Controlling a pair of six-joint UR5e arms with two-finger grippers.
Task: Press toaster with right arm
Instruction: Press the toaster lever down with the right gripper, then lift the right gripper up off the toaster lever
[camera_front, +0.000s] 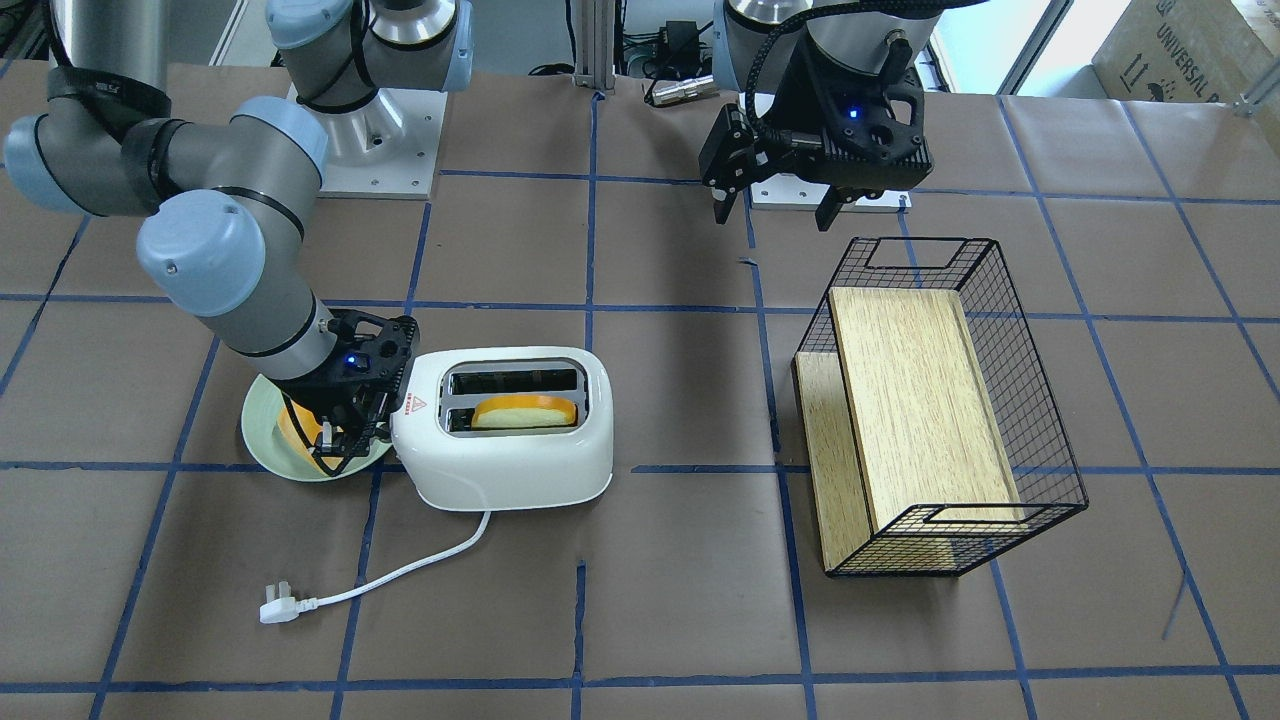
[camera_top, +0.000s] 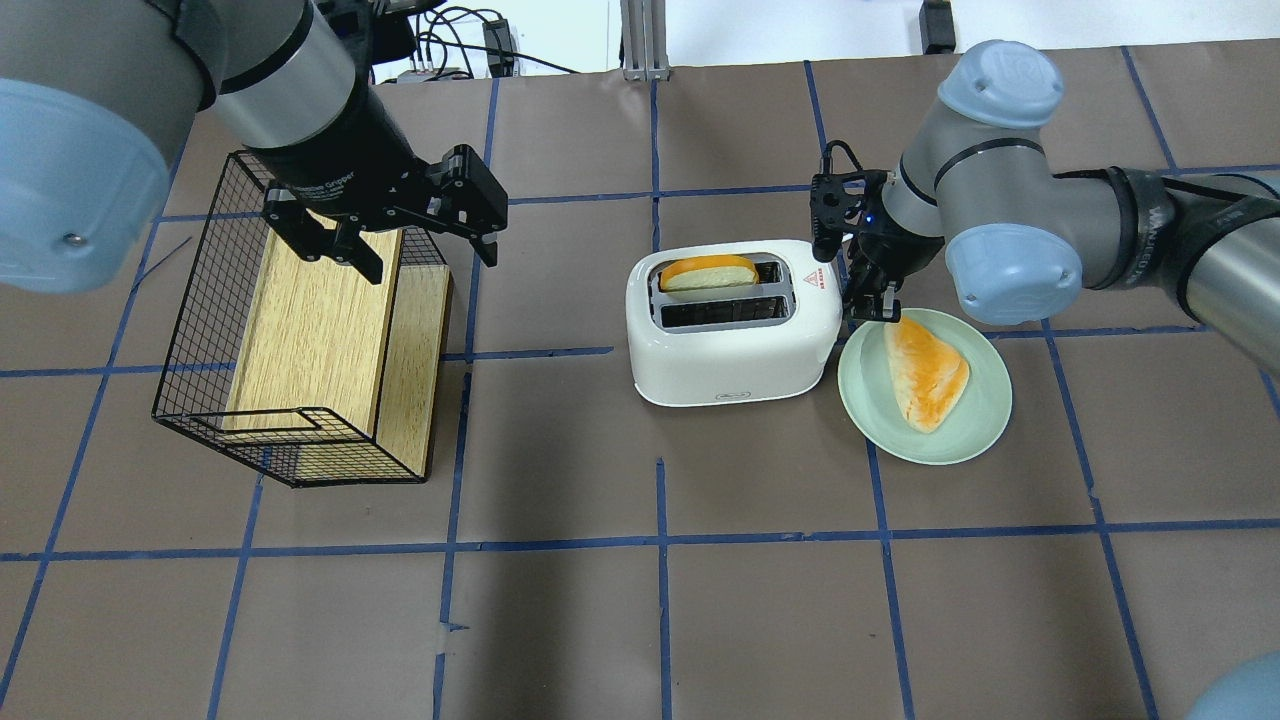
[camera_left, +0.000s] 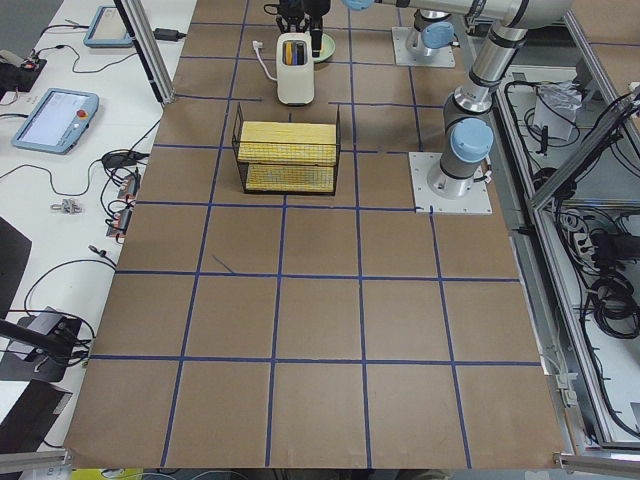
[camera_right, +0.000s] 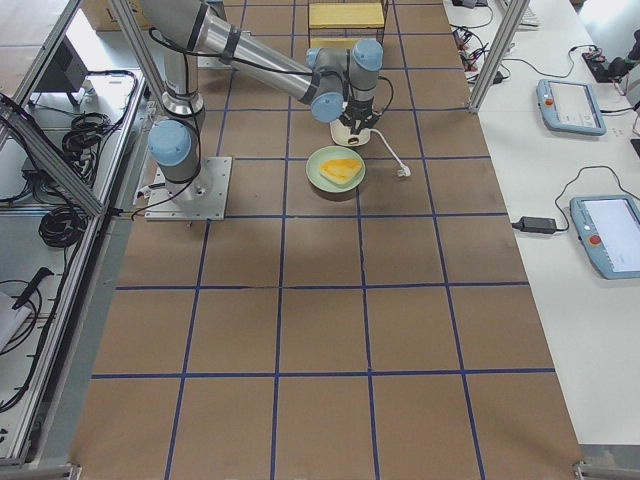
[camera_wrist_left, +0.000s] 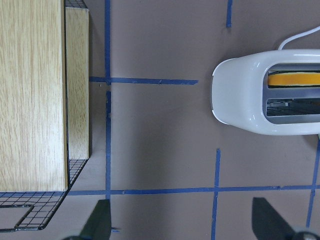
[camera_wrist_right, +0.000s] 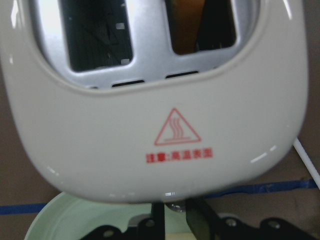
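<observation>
One gripper beside the toaster.

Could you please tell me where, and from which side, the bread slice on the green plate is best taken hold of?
Probably from straight above, pinching the bread slice across its two long edges near the middle. It lies flat on the plate, so a sideways approach finds nothing to grip, and the toaster and right claw crowd one side.
</observation>
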